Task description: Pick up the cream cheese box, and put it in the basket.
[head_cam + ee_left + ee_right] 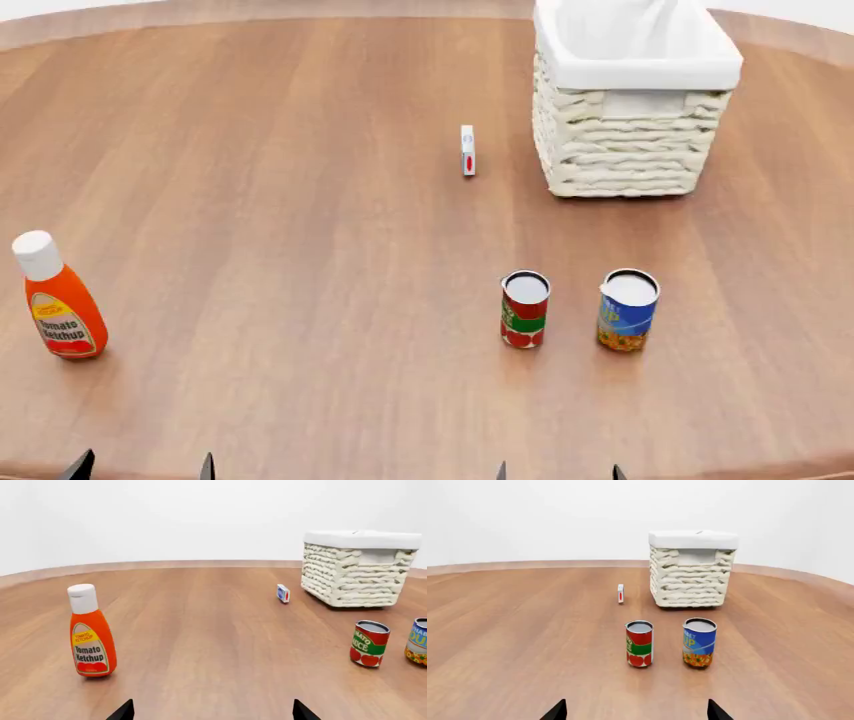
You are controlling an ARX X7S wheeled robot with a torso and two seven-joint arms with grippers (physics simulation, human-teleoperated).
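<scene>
Basket [627, 150] at upper right shows only its white liner; thin white cream cheese box [467, 150] stands on edge beside it. Both grippers' jaws spread wide, empty.

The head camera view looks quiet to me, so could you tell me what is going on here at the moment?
Nothing is being handled yet. The cream cheese box stands on edge on the wooden table, just left of the basket and apart from it. The left gripper and right gripper sit open and empty at the near edge. A red-and-green can and a blue-and-yellow can stand between the right gripper and the box; a ketchup bottle stands far left.
</scene>
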